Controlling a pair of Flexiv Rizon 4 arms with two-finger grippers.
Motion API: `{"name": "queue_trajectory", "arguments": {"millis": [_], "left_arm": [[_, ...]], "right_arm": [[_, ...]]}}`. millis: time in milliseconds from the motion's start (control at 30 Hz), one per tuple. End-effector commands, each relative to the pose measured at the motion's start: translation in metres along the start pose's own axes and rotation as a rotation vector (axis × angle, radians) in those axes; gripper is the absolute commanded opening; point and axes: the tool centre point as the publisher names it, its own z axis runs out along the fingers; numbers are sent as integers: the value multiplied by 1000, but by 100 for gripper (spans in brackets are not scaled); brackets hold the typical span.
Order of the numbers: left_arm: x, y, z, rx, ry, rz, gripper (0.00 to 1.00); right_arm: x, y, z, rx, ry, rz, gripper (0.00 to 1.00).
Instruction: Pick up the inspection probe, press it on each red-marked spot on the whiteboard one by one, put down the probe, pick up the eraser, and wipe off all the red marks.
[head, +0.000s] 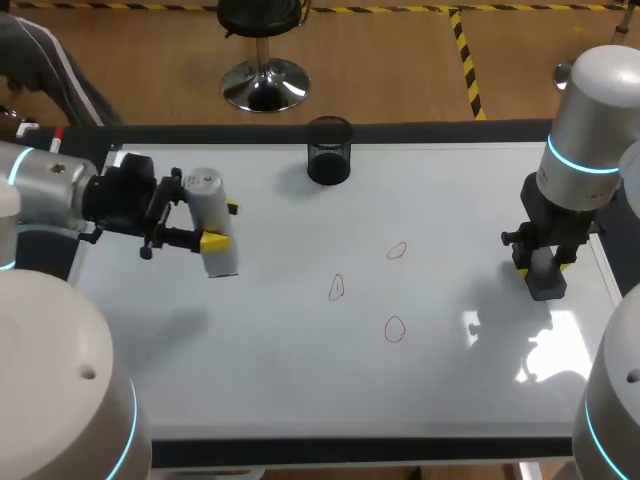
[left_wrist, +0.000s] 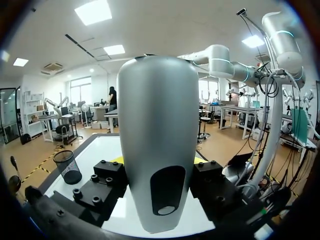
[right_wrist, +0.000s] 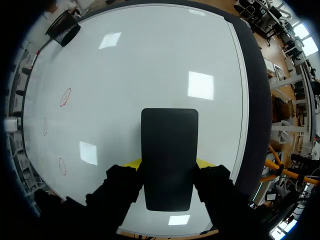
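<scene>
Fingers of our left gripper (head: 223, 224) are clenched on the smooth silver-grey cylindrical inspection probe (head: 210, 198), which is carried upright above the left part of the white glossy whiteboard (head: 260, 370). The fingers of our right gripper (right_wrist: 167, 162) look clamped on the dark rectangular block eraser (right_wrist: 169, 145), low at the board's right edge.

We judge the probe stiff, fairly light and slippery on its rounded shell, so a firm mid-body grip suits it. The eraser seems light and best taken by its two long sides.

Three red outlined marks (head: 397, 250) (head: 337, 288) (head: 394, 328) sit mid-board, well apart from both grippers. A black mesh cup (head: 329, 150) stands by the far edge, clear of any path to the marks. The probe is already tip-down for pressing.
</scene>
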Motion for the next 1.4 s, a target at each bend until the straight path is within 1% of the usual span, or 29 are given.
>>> {"name": "queue_trajectory", "arguments": {"millis": [33,400,767,1067,1400], "left_arm": [[2,-1,-11,1,0,5,0],[6,9,-41,-2,-8,2,0],[13,19,-60,6,-22,-4,0],[13,21,-70,5,-32,-4,0],[13,21,-72,11,-35,-3,0]], "right_arm": [[-1,-1,-2,0,2,-1,0],[-1,-1,-2,0,2,-1,0],[-1,-1,-2,0,2,-1,0],[-1,-1,-2,0,2,-1,0],[-1,-1,-2,0,2,-1,0]]}}
